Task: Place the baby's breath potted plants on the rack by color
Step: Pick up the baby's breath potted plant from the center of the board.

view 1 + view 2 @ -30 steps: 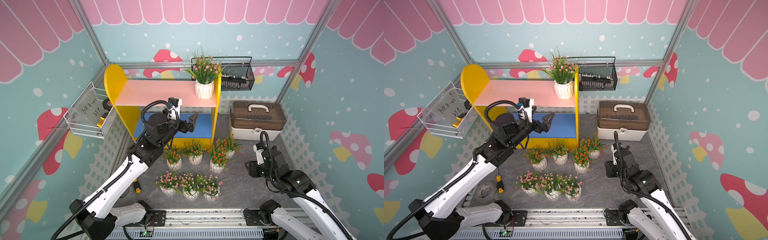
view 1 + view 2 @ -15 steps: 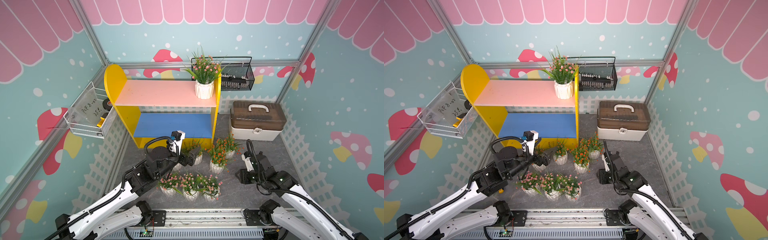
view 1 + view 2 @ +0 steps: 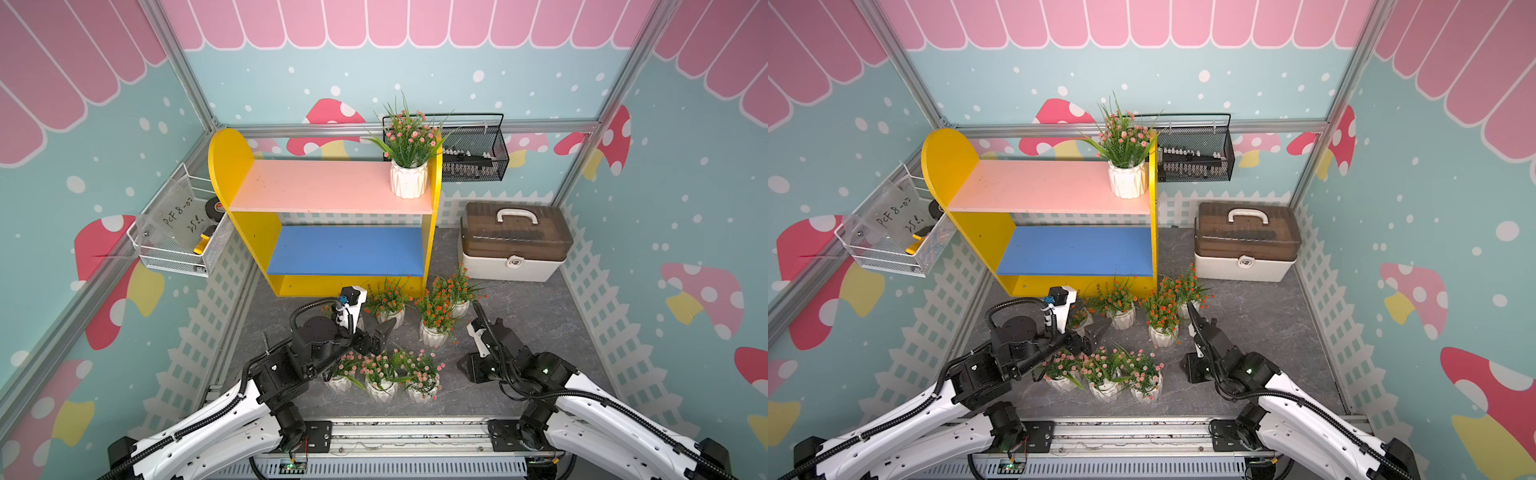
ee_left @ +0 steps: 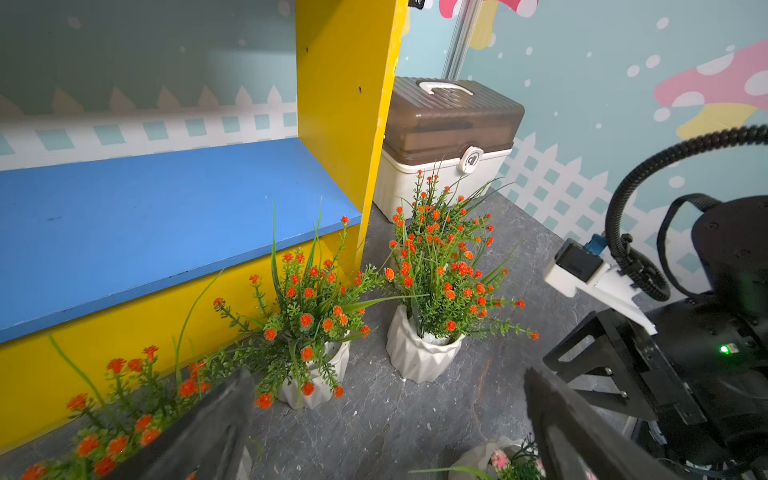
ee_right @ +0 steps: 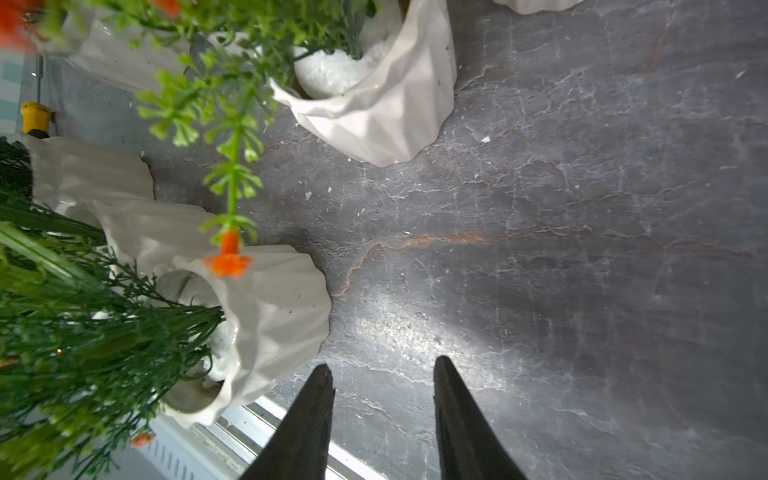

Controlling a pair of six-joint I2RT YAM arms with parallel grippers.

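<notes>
Plants first: you have eight baby's breath potted plants, four pink and four orange-red. One pink plant (image 3: 408, 166) stands on the rack (image 3: 232, 166), at the robot's right end of the pink upper board (image 3: 316, 189). The other three pink ones (image 3: 380, 370) sit in a row on the grey floor (image 3: 540, 316), nearest the robot's base. The four orange-red plants (image 3: 436, 311) stand on the floor just in front of the rack (one is mostly hidden behind the left wrist camera in both top views).

Your left gripper (image 3: 380, 337) hovers over the strip between the orange row and the pink row. Its fingers (image 4: 199, 432) are spread wide and hold nothing — the orange pots lie ahead of the tips, none between them. That arm reaches forward from the base, elbow bent and wrist low.

Your right gripper (image 3: 464, 364) has its fingers (image 5: 311, 415) partly apart over bare floor. The nearest white pots lie off to one side of them, just beside, not between. That arm stretches low, with the gripper pointing down and to the left.
</notes>
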